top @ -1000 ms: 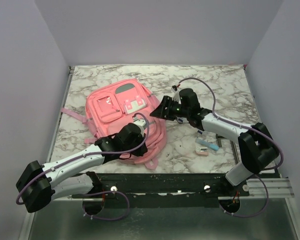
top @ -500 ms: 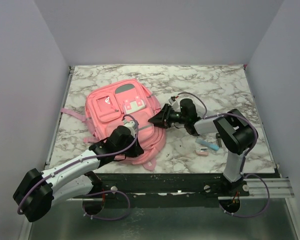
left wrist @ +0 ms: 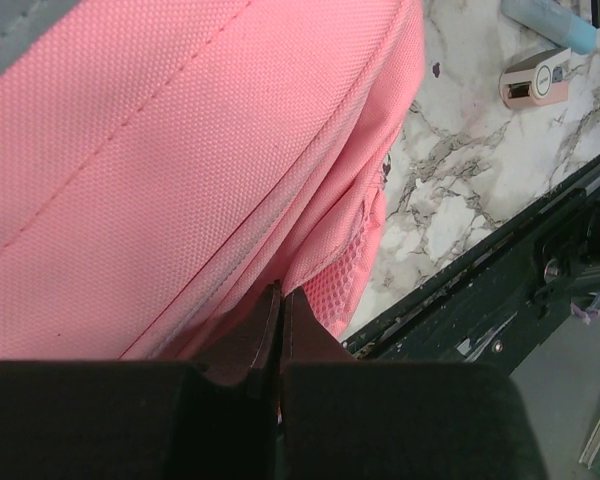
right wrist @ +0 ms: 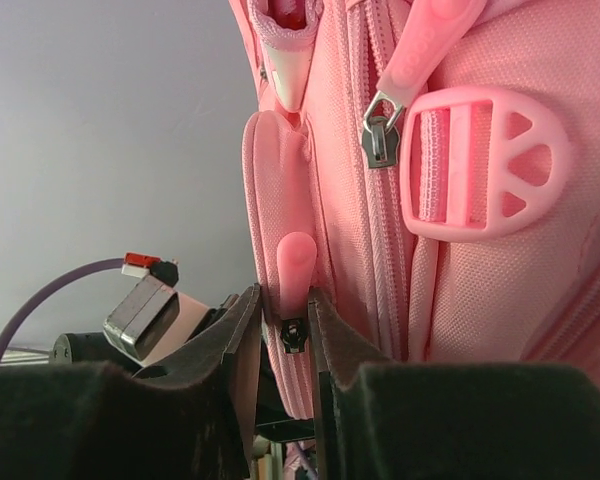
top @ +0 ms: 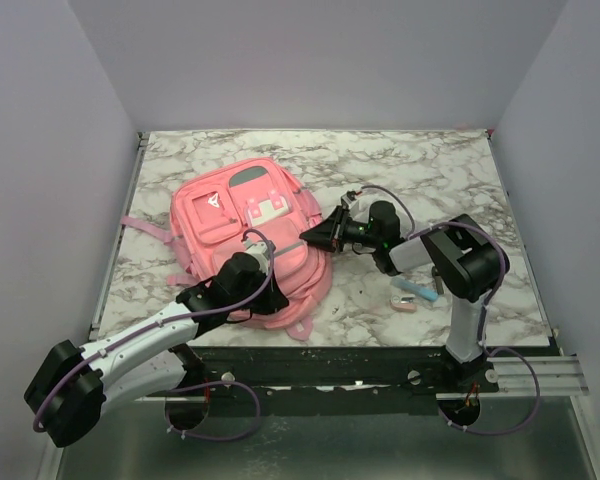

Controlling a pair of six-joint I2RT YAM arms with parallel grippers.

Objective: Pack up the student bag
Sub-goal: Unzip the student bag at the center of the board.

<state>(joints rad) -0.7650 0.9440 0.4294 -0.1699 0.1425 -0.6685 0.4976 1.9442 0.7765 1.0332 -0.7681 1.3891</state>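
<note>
The student bag (top: 245,225) is a large pink backpack lying flat on the marble table, front pockets up. My left gripper (top: 278,295) is at its near lower edge. In the left wrist view the jaws (left wrist: 280,292) are shut tight on a fold of the bag's pink fabric (left wrist: 180,150). My right gripper (top: 315,237) is at the bag's right side. In the right wrist view its jaws (right wrist: 285,292) are partly open around a pink zipper pull (right wrist: 297,262). A second zipper pull (right wrist: 420,45) and a pink buckle (right wrist: 480,165) show beside it.
A small pink-and-white item (top: 403,304) and a light blue tube (top: 417,290) lie on the table right of the bag; both also show in the left wrist view, the pink item (left wrist: 535,78) and the tube (left wrist: 550,18). The table's black front rail (left wrist: 500,290) is close.
My right gripper has moved slightly down at the bag's right side and partly closed around the zipper pull. The bag's near edge has settled lower; my left arm shifted slightly left.
</note>
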